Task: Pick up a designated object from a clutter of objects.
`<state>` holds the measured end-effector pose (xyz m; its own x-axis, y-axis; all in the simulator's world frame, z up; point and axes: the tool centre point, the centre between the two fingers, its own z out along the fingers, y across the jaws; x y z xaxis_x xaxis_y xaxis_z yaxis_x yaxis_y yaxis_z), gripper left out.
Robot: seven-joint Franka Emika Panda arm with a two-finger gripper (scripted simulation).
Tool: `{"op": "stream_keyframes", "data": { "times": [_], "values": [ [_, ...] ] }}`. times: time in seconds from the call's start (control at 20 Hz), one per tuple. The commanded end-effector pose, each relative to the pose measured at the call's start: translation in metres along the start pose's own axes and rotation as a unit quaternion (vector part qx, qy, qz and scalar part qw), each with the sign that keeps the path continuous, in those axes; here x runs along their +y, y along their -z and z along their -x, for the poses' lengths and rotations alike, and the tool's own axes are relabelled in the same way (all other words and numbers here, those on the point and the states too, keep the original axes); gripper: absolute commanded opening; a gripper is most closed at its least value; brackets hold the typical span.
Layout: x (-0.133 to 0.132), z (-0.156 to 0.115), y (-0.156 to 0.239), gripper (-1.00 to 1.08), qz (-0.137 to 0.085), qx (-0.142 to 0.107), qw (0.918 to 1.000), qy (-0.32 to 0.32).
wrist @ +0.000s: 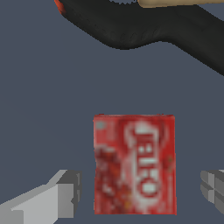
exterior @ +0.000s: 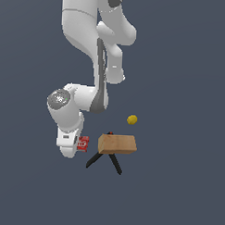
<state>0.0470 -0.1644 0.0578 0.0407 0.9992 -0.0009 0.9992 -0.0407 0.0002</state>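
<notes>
Since the small red box [wrist: 134, 164] is flat and printed like thin card, it is judged light, fairly stiff, easily dented. It lies on the floor beside the wooden block [exterior: 116, 144], between the spread fingers [wrist: 52, 197] of the gripper [wrist: 135, 194], untouched. Narrow sides are suggested for grasping.

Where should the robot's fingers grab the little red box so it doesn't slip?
Probably from straight above, pinching the red box across its two long side edges. It lies flat, and the open gripper already has one finger on each side, clear of the black tool.
</notes>
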Motion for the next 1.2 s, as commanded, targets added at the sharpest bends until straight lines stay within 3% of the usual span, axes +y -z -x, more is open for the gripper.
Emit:
{"op": "stream_keyframes", "data": {
  "times": [0.0,0.5,0.55,1.15],
  "values": [
    [-0.001,-0.001,-0.010,1.00,-0.001,0.000,1.0000,0.001],
    [0.000,0.000,-0.043,1.00,0.000,0.000,1.0000,0.002],
    [0.000,0.000,-0.043,-1.00,0.000,0.000,1.0000,0.002],
    [0.000,-0.001,-0.041,-1.00,0.000,0.000,1.0000,0.002]
  ]
}}
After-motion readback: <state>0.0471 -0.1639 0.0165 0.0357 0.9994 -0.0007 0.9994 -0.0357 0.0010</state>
